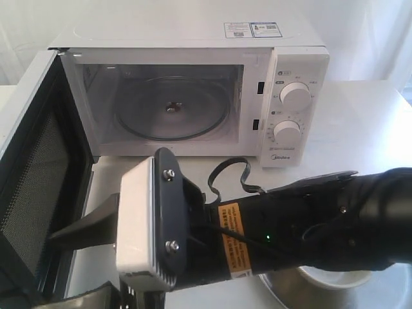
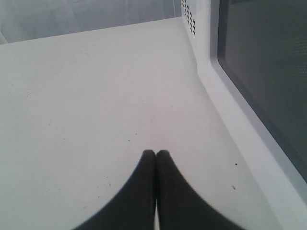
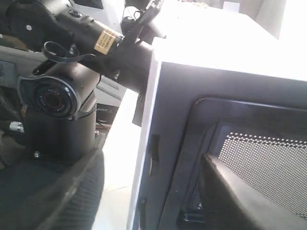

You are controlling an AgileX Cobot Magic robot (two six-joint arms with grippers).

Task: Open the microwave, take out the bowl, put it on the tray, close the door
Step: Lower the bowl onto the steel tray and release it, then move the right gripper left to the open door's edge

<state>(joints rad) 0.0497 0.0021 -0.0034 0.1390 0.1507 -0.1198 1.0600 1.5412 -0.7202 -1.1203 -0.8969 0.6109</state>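
The white microwave stands at the back with its door swung wide open to the left. Only the glass turntable lies inside. The cream bowl sits on the steel tray at the front right, mostly hidden behind my right arm. My right gripper reaches across to the door, open, with the door's free edge between its fingers. My left gripper is shut and empty, low over the table on the outer side of the door.
The white table stretches out in front of my left gripper. My right arm lies across the foreground in front of the microwave. The left arm's black wrist stands close behind the door edge.
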